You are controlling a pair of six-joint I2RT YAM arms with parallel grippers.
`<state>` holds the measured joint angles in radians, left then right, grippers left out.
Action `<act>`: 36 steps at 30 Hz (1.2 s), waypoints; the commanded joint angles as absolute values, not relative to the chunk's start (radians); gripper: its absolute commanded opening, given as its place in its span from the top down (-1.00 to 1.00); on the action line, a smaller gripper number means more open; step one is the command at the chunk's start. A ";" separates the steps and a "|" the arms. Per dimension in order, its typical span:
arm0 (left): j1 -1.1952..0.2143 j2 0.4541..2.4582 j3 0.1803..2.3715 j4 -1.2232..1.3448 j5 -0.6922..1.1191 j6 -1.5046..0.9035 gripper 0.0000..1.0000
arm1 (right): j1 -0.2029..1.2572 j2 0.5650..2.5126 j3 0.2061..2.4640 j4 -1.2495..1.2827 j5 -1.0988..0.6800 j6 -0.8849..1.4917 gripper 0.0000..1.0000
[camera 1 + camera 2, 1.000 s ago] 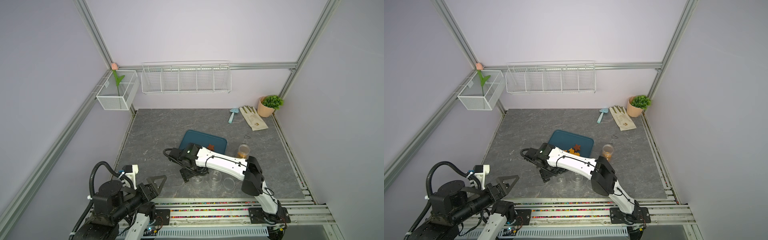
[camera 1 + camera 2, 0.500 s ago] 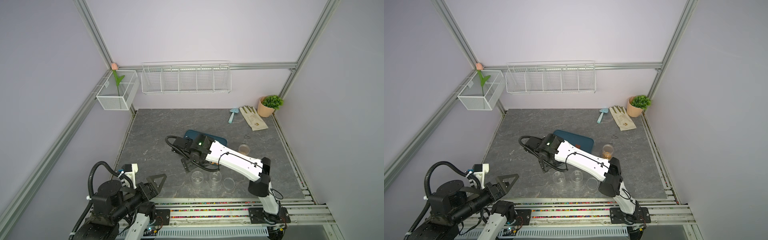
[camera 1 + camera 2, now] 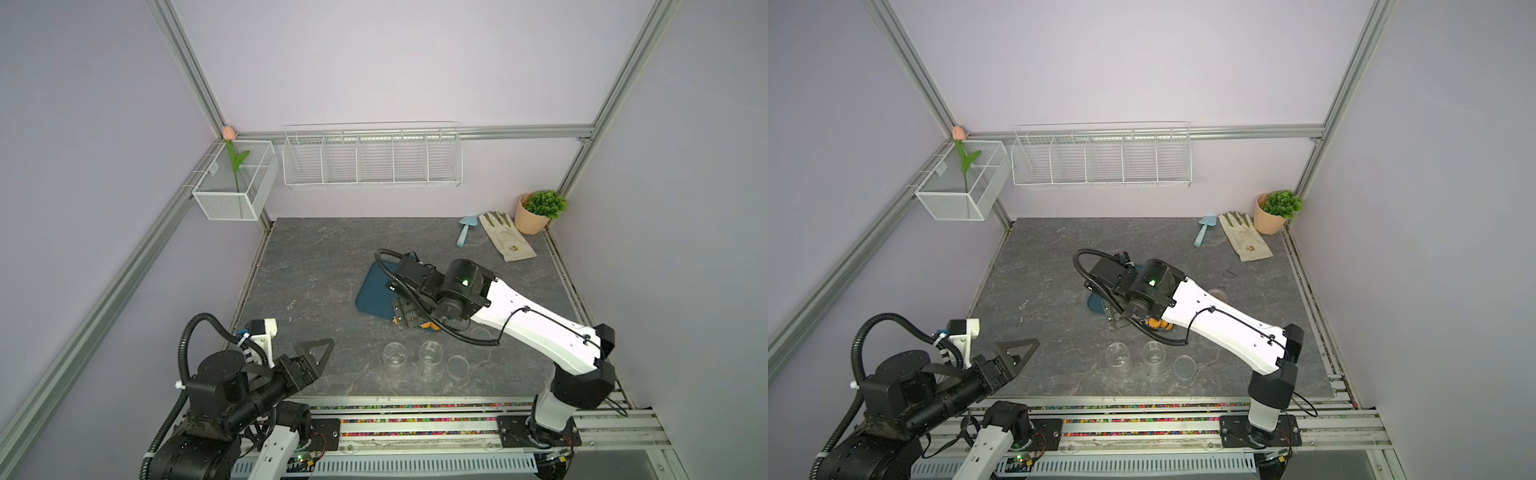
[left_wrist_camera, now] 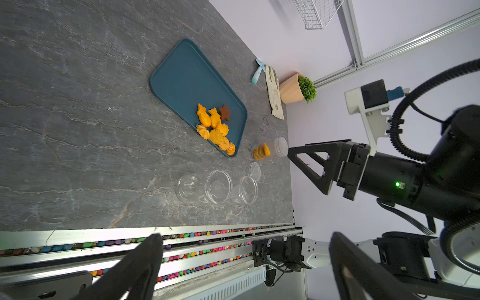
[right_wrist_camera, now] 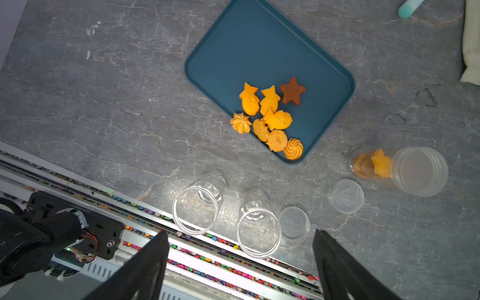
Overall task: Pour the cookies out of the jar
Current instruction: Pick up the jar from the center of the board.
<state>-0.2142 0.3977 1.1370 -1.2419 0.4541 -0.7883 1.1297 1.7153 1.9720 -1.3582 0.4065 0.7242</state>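
With left gripper (image 4: 245,235) released and right gripper (image 5: 240,236) slightly closed, ridged orange cookies (image 5: 272,119) and a brown star (image 5: 292,91) heap at the smooth teal tray's (image 5: 259,39) 5 o'clock corner, more in the clear jar (image 5: 405,168) at its 3 o'clock, mostly under the right arm (image 3: 540,328) in both top views.

The grey table (image 5: 104,104) carries a blue tray (image 5: 254,52), clear jars (image 5: 197,207), lids (image 5: 346,196), trowel (image 3: 464,230), glove (image 3: 505,241) and potted plant (image 3: 536,212).

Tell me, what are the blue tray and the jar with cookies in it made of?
The tray looks like smooth matte plastic: even dark teal, rounded moulded rim, little shine. The jar looks like clear plastic, maybe glass: the cookies show through its wall, and its mouth has screw ridges.
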 commanded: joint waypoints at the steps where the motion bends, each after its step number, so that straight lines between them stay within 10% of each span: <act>1: -0.213 0.426 1.141 -1.204 0.463 -0.775 -0.99 | 1.091 1.618 1.902 -1.338 0.419 0.768 -0.77; 15: -0.213 0.530 1.043 -0.966 0.545 -0.862 -0.99 | 0.720 1.312 1.637 -1.361 0.256 0.673 -0.77; 36: -0.213 0.802 0.983 -0.654 0.604 -0.901 -0.99 | 0.325 1.595 1.637 -1.344 0.074 0.385 -0.77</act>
<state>-0.2142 0.7956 0.9947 -0.7071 0.5961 -0.8883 0.3408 1.5776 1.6424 -1.3579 0.1009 0.4343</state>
